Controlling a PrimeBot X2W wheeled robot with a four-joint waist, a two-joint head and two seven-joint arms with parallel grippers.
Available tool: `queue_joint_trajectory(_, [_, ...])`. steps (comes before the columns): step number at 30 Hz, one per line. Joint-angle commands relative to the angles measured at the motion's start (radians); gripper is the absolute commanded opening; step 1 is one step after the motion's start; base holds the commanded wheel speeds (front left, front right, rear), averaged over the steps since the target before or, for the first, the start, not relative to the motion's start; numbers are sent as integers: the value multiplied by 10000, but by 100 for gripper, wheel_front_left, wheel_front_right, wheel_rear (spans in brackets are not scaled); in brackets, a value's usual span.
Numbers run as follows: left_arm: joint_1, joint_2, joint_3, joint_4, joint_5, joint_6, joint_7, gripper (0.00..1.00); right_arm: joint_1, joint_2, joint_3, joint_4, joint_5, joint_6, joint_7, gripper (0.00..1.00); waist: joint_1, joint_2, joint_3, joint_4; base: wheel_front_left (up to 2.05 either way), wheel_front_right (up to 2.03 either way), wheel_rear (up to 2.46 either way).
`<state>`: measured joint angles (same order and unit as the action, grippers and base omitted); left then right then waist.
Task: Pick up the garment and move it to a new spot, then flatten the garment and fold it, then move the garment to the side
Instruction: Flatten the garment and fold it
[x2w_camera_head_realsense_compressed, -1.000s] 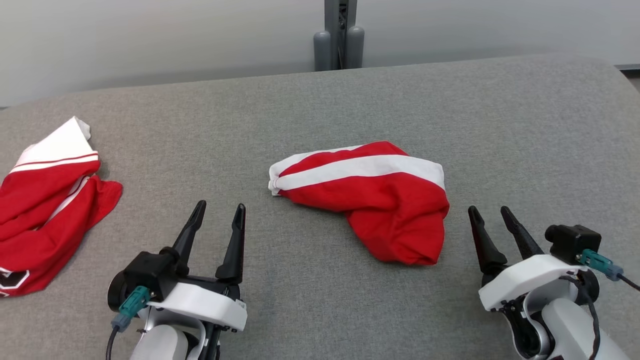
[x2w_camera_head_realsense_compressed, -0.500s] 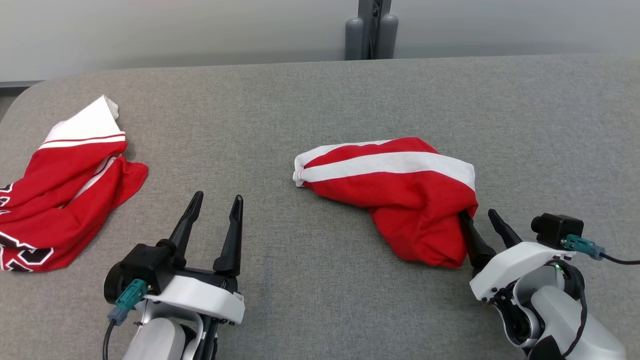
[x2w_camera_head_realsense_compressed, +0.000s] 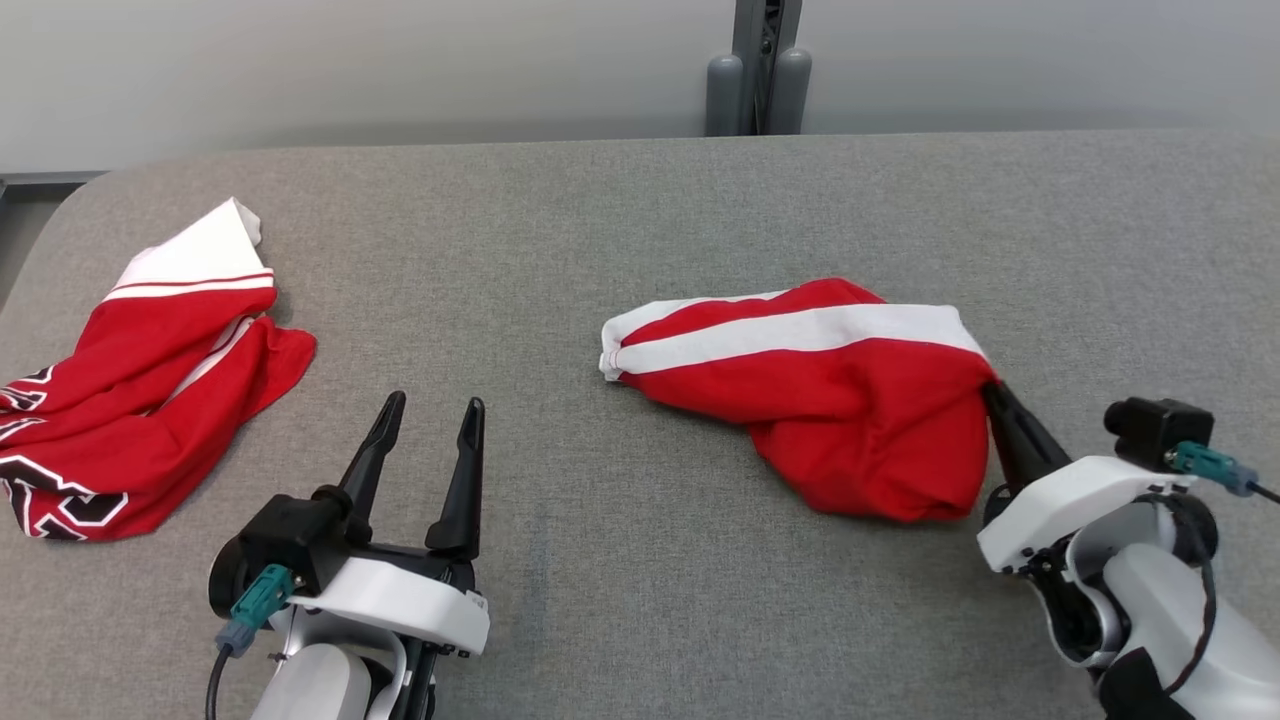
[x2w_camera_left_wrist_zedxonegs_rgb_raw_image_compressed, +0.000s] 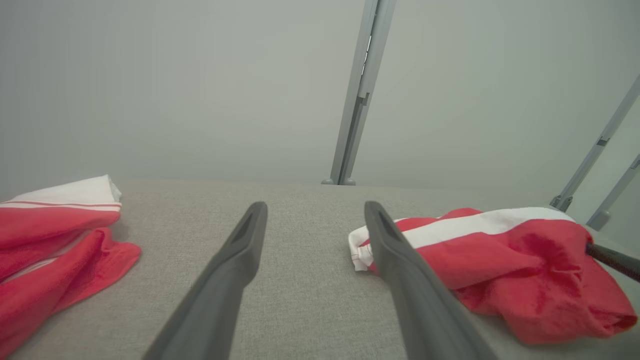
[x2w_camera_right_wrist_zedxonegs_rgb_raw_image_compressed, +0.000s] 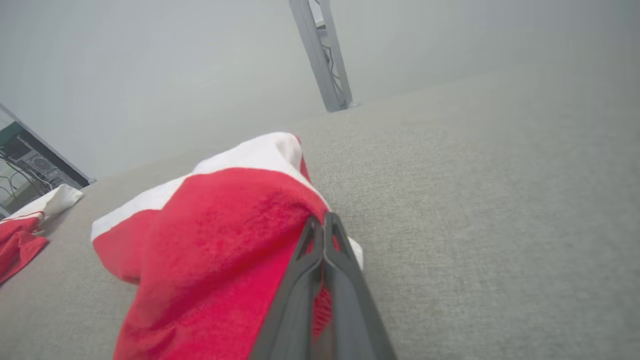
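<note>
The right tool (x2w_camera_head_realsense_compressed: 993, 390) is pinched tight on the right edge of a crumpled red-and-white garment (x2w_camera_head_realsense_compressed: 850, 420) on the grey bench (x2w_camera_head_realsense_compressed: 640, 220); left tool (x2w_camera_head_realsense_compressed: 436, 402) gapes wide, holding nothing.

Soft even light (faint shadows)

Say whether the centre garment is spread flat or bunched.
Bunched: the garment lies in a rumpled, creased heap, not laid flat; the right gripper pinches its edge.
</note>
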<state>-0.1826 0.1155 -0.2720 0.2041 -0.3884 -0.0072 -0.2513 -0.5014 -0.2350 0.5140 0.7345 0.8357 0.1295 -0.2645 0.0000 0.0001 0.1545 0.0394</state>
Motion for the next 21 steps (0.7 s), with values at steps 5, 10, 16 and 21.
queue_joint_trajectory(5, [175, 26, 35, 4, -89, 76, -60, 100, 177, -688, -861, -680, -2151, 22, -9, 0, 0, -1, -232, -211, 0, 0, 0])
queue_joint_trajectory(10, [250, -37, -32, 14, -151, 35, -73, 100, 604, -805, -1719, -1252, -4651, 22, -9, 0, 0, -1, -282, -369, 0, 0, 0])
queue_joint_trajectory(16, [157, -73, -87, 62, -164, 11, -88, 100, 1423, -308, -2984, -1623, -6659, 21, -9, 0, 0, -1, -248, -456, 0, 0, 0])
queue_joint_trajectory(21, [97, -88, -137, 140, -161, -19, -103, 100, 2174, 179, -3385, -1757, -7303, 14, -9, 0, 0, -1, -251, -403, 0, 0, 0])
